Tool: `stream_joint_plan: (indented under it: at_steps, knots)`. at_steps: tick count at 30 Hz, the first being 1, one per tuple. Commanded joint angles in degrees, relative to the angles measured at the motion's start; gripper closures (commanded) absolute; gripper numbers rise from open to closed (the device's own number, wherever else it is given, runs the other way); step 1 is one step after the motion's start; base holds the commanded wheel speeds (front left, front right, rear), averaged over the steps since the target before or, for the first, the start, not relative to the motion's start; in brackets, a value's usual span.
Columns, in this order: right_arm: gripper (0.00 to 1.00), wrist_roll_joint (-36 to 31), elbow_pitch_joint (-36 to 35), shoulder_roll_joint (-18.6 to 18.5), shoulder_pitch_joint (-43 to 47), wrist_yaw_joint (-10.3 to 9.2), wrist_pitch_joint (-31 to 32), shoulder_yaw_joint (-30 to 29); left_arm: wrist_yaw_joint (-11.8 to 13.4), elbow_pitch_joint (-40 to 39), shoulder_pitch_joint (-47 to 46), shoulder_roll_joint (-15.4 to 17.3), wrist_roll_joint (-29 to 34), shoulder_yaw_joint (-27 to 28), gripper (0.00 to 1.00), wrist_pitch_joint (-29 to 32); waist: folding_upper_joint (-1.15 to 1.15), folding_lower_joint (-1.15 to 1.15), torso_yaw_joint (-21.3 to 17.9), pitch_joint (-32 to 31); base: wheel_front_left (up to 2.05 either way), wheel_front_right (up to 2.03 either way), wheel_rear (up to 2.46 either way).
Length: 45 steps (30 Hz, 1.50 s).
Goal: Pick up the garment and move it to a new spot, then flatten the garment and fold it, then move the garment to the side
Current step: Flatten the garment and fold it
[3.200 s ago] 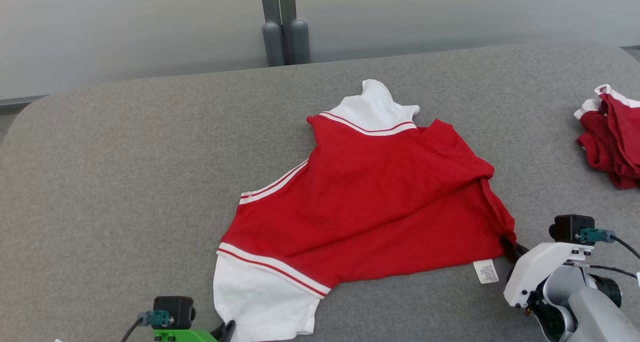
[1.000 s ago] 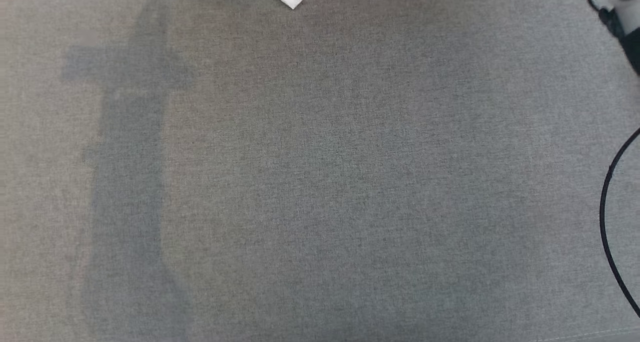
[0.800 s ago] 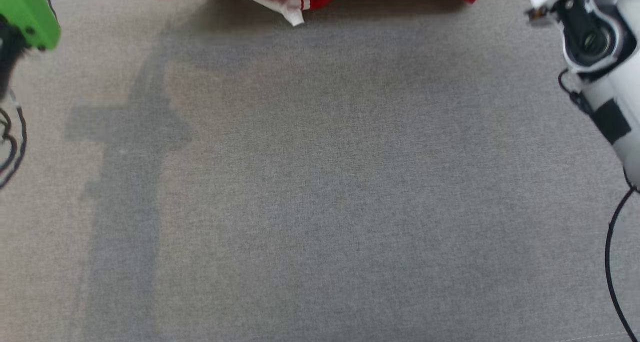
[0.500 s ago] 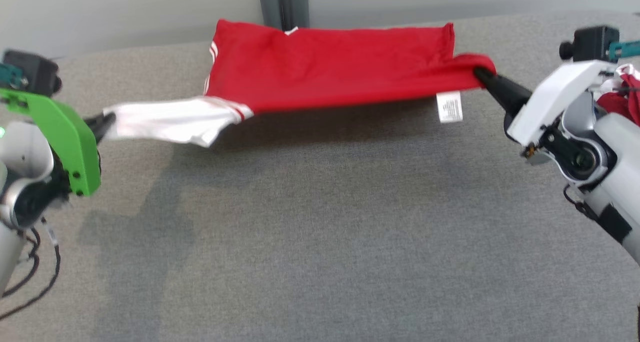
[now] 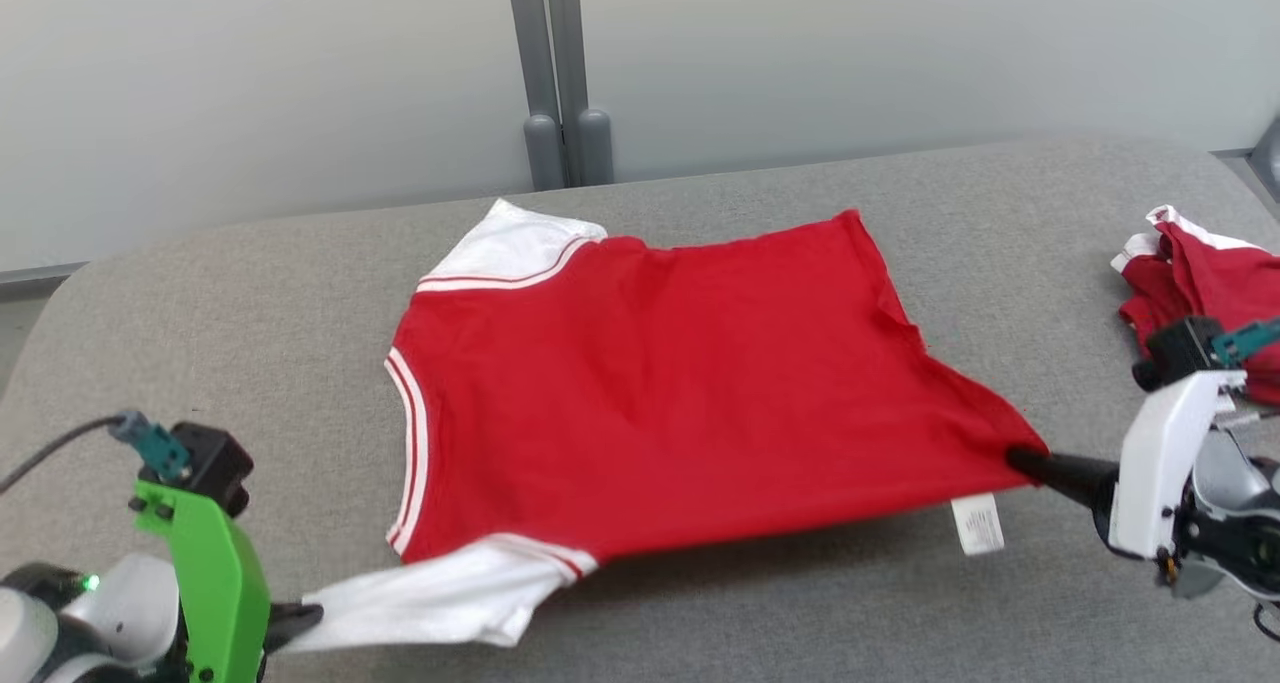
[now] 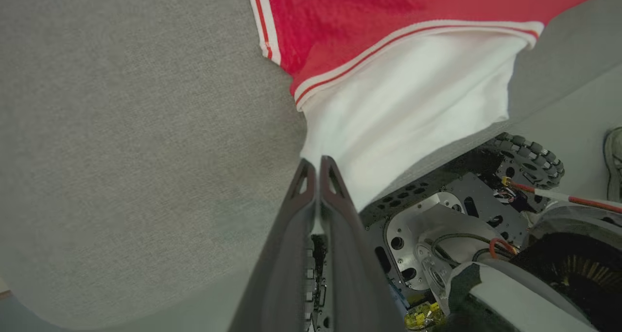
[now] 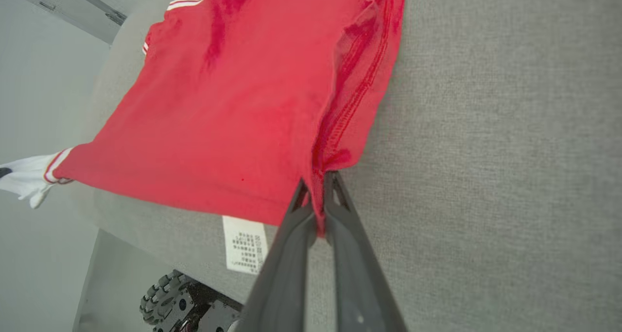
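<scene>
Left pincer (image 6: 317, 164) clamped on white sleeve (image 5: 430, 595), right pincer (image 7: 318, 179) clamped on red hem corner (image 5: 995, 451), garment (image 5: 650, 393) spread mid-table (image 5: 250, 293) with near edge lifted off table; likely trouble: thin pinches slipping under tension, or slack near edge tucking under on lowering.

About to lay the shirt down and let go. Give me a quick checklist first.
1. Left gripper shut on the white sleeve: ok.
2. Right gripper shut on the red hem corner: ok.
3. Whole garment flat on the table: not ok, near edge held raised.
4. Far sleeve spread out: ok.
5. Clear of the red pile at right: ok.
6. Both fabric layers pinched: cannot tell.
</scene>
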Motion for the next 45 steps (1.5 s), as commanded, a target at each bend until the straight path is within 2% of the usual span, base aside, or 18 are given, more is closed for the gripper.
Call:
stream_joint_plan:
  at_steps: [1,6,12,21,30,31,33,34,35,41,45]
  knots:
    - [1.0,0.0,-1.0,-1.2,1.8,-0.02,0.5,0.3,0.9,-1.0,1.6,1.4,-0.3,0.1,1.0,0.2,0.0,0.0,-0.4,-0.2,0.0,0.0,0.0]
    - [1.0,0.8,-6.9,-5.9,5.6,-0.02,3.5,1.1,4.0,-6.6,5.3,4.2,-2.1,1.1,1.0,-0.7,0.0,0.0,-1.0,0.6,0.0,0.0,0.0]
    - [1.0,-0.5,-8.3,-6.9,4.5,-0.02,5.7,-0.1,4.6,-8.0,3.8,4.2,-2.3,1.9,1.0,-0.5,0.0,0.0,-1.6,2.3,0.0,0.0,0.0]
    - [1.0,-1.3,-1.7,-0.2,-2.7,-0.01,8.2,-4.3,2.2,1.4,-6.3,-2.8,-0.6,1.9,1.0,2.1,0.0,0.0,-2.3,7.8,0.0,0.0,0.0]
    - [1.0,-3.3,8.4,7.8,-11.0,-0.01,11.3,-6.0,-1.2,16.5,-17.9,-12.5,2.3,0.3,1.0,3.1,0.0,0.0,-2.9,13.3,0.0,0.0,0.0]
    - [0.96,-3.6,9.3,8.5,-11.6,-0.01,11.4,-6.0,-1.7,18.1,-18.7,-13.3,2.4,0.2,1.0,2.9,0.0,0.0,-2.9,13.6,0.0,0.0,0.0]
    - [0.53,-4.3,11.1,10.0,-12.8,-0.01,11.3,-6.0,-2.6,21.4,-20.2,-15.0,3.0,0.0,1.0,2.0,0.0,0.0,-2.9,13.8,0.0,0.0,0.0]
    - [0.0,-4.6,12.0,10.7,-13.3,-0.01,10.7,-6.2,-3.0,22.8,-20.8,-15.8,3.4,0.0,0.58,1.2,0.0,0.0,-2.9,13.9,0.0,0.0,0.0]
    - [0.0,-4.8,12.6,11.3,-13.6,-0.01,10.5,-6.4,-3.3,24.2,-21.1,-16.4,3.7,0.0,0.0,0.5,0.0,0.0,-2.9,13.9,0.0,0.0,0.0]
    - [0.0,-5.8,14.0,13.1,-13.2,-0.01,5.0,-8.2,-6.2,29.5,-21.4,-18.6,4.4,0.5,0.0,-3.7,0.0,0.0,-2.5,12.4,0.0,0.0,0.0]
    - [0.0,-6.7,12.3,13.0,-11.3,0.0,-3.1,-10.6,-8.0,30.0,-20.2,-18.9,6.0,1.4,0.0,-9.5,0.0,0.0,-2.0,10.6,0.0,0.0,0.0]
